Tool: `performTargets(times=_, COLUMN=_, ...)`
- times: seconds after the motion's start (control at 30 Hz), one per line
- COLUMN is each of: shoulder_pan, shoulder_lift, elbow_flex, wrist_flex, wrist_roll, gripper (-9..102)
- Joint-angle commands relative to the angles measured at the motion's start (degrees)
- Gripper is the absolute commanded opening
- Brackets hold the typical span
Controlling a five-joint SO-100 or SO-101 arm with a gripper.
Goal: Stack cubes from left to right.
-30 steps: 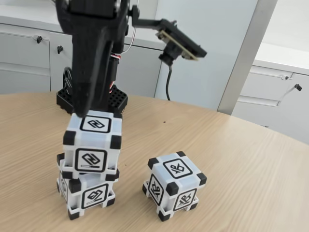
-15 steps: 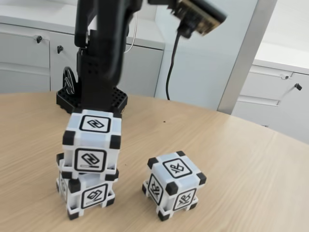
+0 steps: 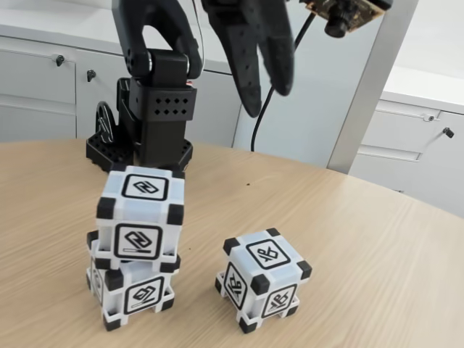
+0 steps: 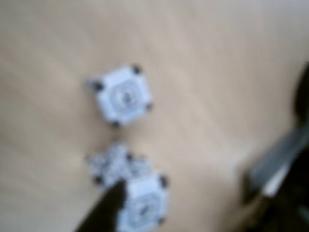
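Down on the wooden table, near the front edge of the fixed view: the bottom cube, pale with black corners and a square sign on each face. Sitting right on top of the bottom cube, touching it: the top cube, turned a tiny bit, so not lined up quite the same. Off to the right of the bottom cube in the fixed view, on the table and not touching it: the third cube, turned so one corner points to the front.

High above the bottom cube and over to the right: the gripper, black, fingers pointing down. Spread a little, with nothing between them. Well apart from all three cubes.

Behind the bottom cube, farther back on the table: the arm's black base. Way up and far right of the bottom cube: a small camera on the arm, with a black wire hanging from it. Behind all that: grey cupboards with little black knobs.

Very blurry in the wrist view, looking down from above. Near the lower edge: the top cube, with the bottom cube peeking out beside it. Up from the bottom cube there, with bare table between: the third cube. Poking in just below the bottom cube: one dark finger. Too fuzzy to read the signs.
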State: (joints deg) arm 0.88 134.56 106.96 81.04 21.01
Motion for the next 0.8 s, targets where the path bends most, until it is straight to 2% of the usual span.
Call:
performTargets(times=0.0, shoulder_pan=-0.18, shoulder_lift=-2.29, elbow_flex=-2.11, wrist_flex=-0.62, wrist_roll=0.97, gripper=31)
performTargets(times=0.3, shoulder_pan=-0.18, shoulder_lift=-15.21, elbow_flex=-2.29, wrist_flex=-0.70, wrist_roll=-3.60, gripper=43)
performTargets(times=0.53, shoulder_pan=-0.18, shoulder_lift=-27.07, elbow_flex=-3.34, wrist_flex=-1.23, wrist_roll=-7.73, gripper=46)
performTargets(times=0.77, shoulder_pan=-0.18, shoulder_lift=-32.70, elbow_flex=-3.60, wrist_flex=-10.81, wrist_roll=-12.48, gripper=43)
